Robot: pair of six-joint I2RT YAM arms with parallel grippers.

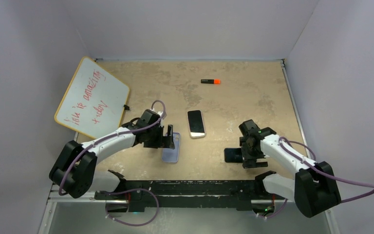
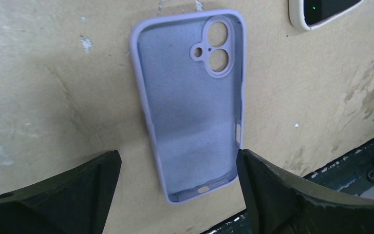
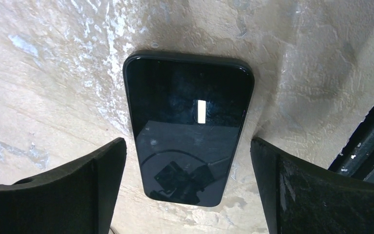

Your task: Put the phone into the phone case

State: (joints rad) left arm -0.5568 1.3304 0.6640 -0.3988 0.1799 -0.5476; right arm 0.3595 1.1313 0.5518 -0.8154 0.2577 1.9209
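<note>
An empty lilac phone case [image 2: 190, 102] lies open side up on the table, also seen from above [image 1: 171, 152]. My left gripper [image 2: 179, 168] is open and hovers over the case's lower end, a finger on each side, the right one close to its edge. A black phone [image 3: 187, 126] lies screen up near the front edge [image 1: 233, 155]. My right gripper [image 3: 189, 161] is open over its near end, fingers apart from it on both sides. A second phone with a pale rim [image 1: 196, 124] lies screen up in the middle, its corner in the left wrist view [image 2: 326, 12].
A whiteboard [image 1: 91, 97] with red writing lies at the far left. A black marker with an orange cap [image 1: 211, 81] lies at the back. The black rail [image 1: 190, 187] runs along the near edge, close by on the near side of both grippers.
</note>
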